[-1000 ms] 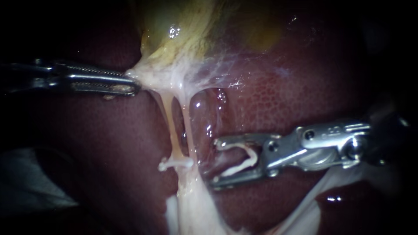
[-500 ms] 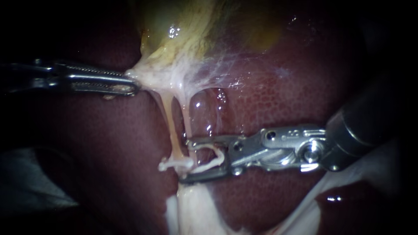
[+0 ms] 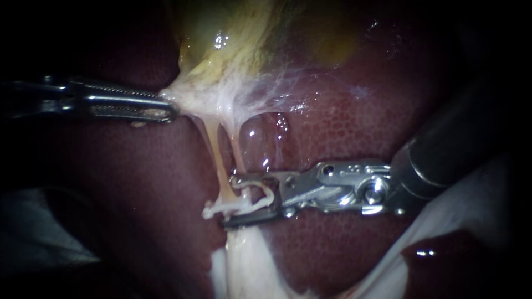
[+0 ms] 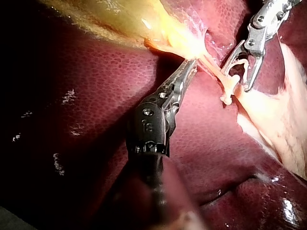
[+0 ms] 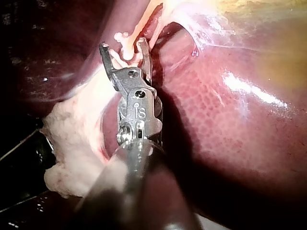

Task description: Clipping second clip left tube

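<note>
Endoscope view: the left tube runs down from the gallbladder neck, taut and pale, with the right tube just beside it. One white clip already sits across the left tube's lower end. The right instrument comes in level with that spot. Its jaws stand wide, and a loaded clip is seated between them, touched by both. The jaw tips reach the left tube, but the right tube seems to lie inside the gap too. I cannot tell whether the left tube is fully within the open clip.

To do this well, I judge the jaws need to sit higher on the tube, clear of the seated clip. They should take the left tube only, with the tips showing past its far wall before any squeeze.

The left instrument is clamped on tissue at the gallbladder neck and pulls it sideways. That tension opens the window over the liver, and it should hold steady.
</note>
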`<state>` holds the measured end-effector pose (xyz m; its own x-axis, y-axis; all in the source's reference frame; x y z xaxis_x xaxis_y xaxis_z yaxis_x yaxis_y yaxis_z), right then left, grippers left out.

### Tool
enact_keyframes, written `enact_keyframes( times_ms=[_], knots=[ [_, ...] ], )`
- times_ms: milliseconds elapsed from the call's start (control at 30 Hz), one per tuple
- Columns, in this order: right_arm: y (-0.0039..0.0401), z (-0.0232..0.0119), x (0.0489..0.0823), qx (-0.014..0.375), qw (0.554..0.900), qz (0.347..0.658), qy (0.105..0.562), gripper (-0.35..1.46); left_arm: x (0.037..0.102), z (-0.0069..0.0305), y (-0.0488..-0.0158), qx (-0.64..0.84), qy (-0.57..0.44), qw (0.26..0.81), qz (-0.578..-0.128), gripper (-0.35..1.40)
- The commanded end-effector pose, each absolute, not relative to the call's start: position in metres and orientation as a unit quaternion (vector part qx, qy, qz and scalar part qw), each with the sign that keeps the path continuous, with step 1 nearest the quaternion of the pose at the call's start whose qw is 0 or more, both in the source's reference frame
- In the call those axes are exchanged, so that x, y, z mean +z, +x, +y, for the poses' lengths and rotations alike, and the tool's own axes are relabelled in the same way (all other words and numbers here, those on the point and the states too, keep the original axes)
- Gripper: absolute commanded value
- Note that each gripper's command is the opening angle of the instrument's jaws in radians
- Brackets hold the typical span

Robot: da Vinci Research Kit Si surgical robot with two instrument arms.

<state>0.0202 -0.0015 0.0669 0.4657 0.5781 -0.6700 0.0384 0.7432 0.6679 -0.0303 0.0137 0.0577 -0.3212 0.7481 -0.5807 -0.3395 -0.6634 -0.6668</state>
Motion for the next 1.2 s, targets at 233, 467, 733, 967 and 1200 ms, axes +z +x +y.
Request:
enact_keyframes(
  times_ms=[233, 467, 733, 967, 1200],
  knots=[
    [0.0217, -0.0013, 0.067, 0.179, 0.776, 0.507, 0.33, 0.5, 0.0578, 0.0137, -0.0305, 0.783, -0.468, 0.348, -0.218, -0.35],
    [0.0239, -0.0013, 0.0667, 0.185, 0.751, 0.525, 0.355, 0.5, 0.0578, 0.0137, -0.0306, 0.783, -0.468, 0.348, -0.218, -0.35],
    [0.0249, -0.002, 0.0655, 0.189, 0.725, 0.544, 0.378, 0.5, 0.0578, 0.0137, -0.0308, 0.783, -0.468, 0.348, -0.217, -0.35],
    [0.0252, -0.0025, 0.0642, 0.193, 0.714, 0.545, 0.395, 0.49, 0.0578, 0.0137, -0.0308, 0.783, -0.468, 0.348, -0.217, -0.35],
    [0.0249, -0.0027, 0.0639, 0.203, 0.71, 0.538, 0.406, 0.42, 0.0578, 0.0137, -0.0308, 0.783, -0.467, 0.348, -0.217, -0.35]
  ],
)
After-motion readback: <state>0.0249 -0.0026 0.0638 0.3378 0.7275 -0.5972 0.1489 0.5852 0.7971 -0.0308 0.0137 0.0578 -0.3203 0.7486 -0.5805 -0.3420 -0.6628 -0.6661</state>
